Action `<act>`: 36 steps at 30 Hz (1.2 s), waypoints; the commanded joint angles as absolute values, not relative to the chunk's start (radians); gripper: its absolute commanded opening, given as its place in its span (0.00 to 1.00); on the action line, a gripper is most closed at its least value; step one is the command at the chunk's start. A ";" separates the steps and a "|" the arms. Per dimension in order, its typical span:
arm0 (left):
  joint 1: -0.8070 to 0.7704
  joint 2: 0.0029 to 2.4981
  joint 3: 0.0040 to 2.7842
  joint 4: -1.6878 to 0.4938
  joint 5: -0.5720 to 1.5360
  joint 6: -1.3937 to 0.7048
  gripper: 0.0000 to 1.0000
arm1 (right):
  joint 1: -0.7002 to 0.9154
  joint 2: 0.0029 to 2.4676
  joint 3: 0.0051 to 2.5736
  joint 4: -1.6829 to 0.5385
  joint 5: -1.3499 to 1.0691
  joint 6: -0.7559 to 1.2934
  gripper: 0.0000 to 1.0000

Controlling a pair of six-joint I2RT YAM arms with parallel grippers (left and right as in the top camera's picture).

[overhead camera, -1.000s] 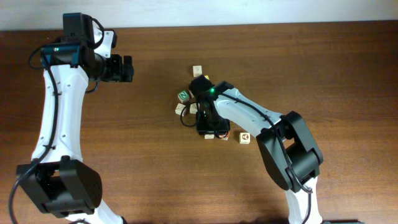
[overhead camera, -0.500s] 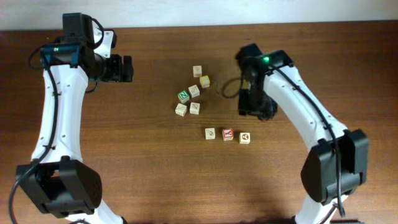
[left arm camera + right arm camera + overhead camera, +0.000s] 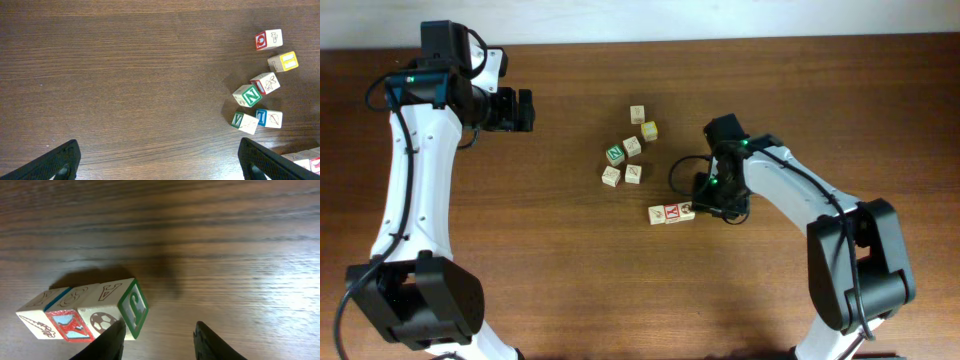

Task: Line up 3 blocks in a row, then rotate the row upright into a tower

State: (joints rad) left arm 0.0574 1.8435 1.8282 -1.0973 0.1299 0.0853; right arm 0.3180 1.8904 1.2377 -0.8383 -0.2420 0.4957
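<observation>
Three blocks lie pressed together in a short row (image 3: 672,212), seen close in the right wrist view as a pale row (image 3: 75,317) whose end block shows a green letter face (image 3: 132,307). My right gripper (image 3: 705,203) (image 3: 160,341) sits low at the row's right end, open, with only bare table between its fingers. Its left finger (image 3: 107,342) is against the end block's front corner. Several more blocks form a loose cluster (image 3: 630,150) (image 3: 260,85) farther back. My left gripper (image 3: 527,110) (image 3: 162,162) hovers wide open far to the left, holding nothing.
Brown wooden table (image 3: 550,260) all around. One lone block (image 3: 637,114) (image 3: 268,39) sits at the back of the cluster. The right arm's cable (image 3: 678,172) loops just above the row. A pale wall strip (image 3: 720,18) runs along the table's far edge.
The right arm swung away to the back right, then came down beside the row. The three spaced blocks now sit pushed together, the right ones shifted left. The left arm has not moved.
</observation>
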 commanded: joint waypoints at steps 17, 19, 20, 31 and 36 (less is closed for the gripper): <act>0.055 1.850 1.840 -1.097 0.130 0.079 0.99 | 0.181 1.926 1.390 -0.986 -0.453 0.067 0.39; 0.055 1.850 1.840 -1.043 0.148 0.076 0.99 | 0.144 1.926 1.327 -0.894 -0.555 0.034 0.11; 0.055 1.850 1.840 -1.036 0.177 0.075 0.99 | 0.144 1.926 1.298 -0.858 -0.587 0.034 0.04; -0.121 1.978 1.582 -1.024 0.443 -0.091 0.00 | 0.157 1.927 1.087 -0.562 -0.670 0.140 0.04; -0.336 1.977 1.305 -0.817 0.410 -0.305 0.00 | 0.158 1.927 1.087 -0.553 -0.639 0.186 0.04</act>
State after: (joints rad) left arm -0.2684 1.9881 1.3838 -0.8730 0.4122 -0.1993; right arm 0.1513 1.9266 1.0954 -0.5514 -0.6487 0.1680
